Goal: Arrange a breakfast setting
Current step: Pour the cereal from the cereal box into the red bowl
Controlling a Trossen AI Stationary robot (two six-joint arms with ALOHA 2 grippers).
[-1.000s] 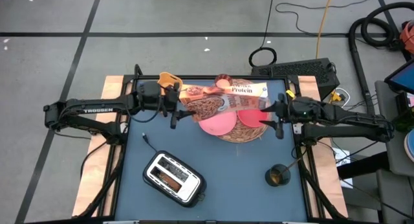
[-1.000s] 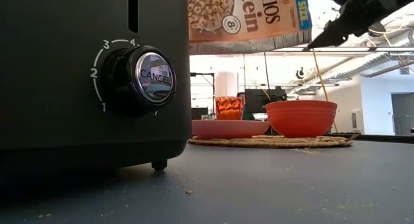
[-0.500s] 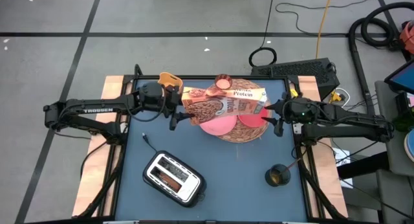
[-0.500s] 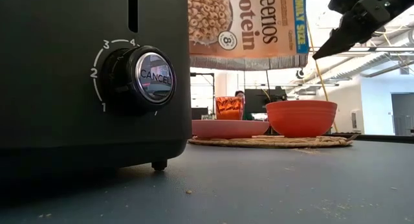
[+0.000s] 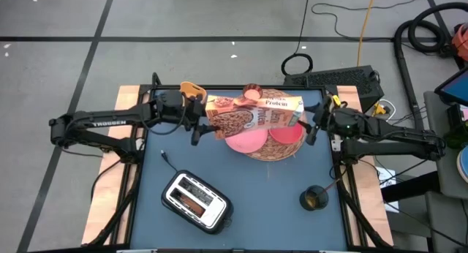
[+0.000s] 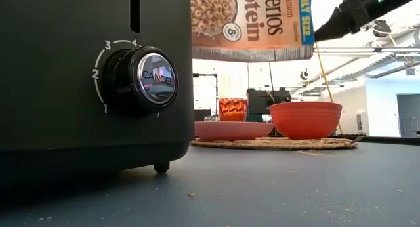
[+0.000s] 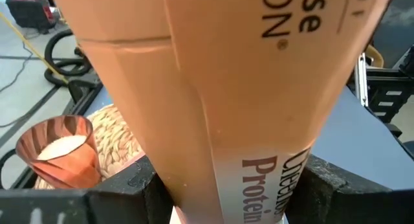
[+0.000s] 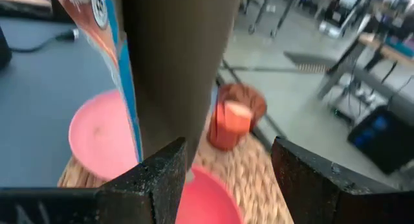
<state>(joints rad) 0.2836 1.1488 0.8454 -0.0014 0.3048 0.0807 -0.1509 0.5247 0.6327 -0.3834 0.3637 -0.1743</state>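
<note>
Holding one end of the brown cereal box (image 5: pixel 252 112) clamped between its fingers, the left end effector (image 5: pixel 199 124) keeps it aloft above the pink plate (image 5: pixel 245 141) and red bowl (image 5: pixel 288 133) on the woven mat (image 5: pixel 272 152), while the right end effector (image 5: pixel 308 127), fingers part-spread, sits at the box's right end, grip unclear.
</note>
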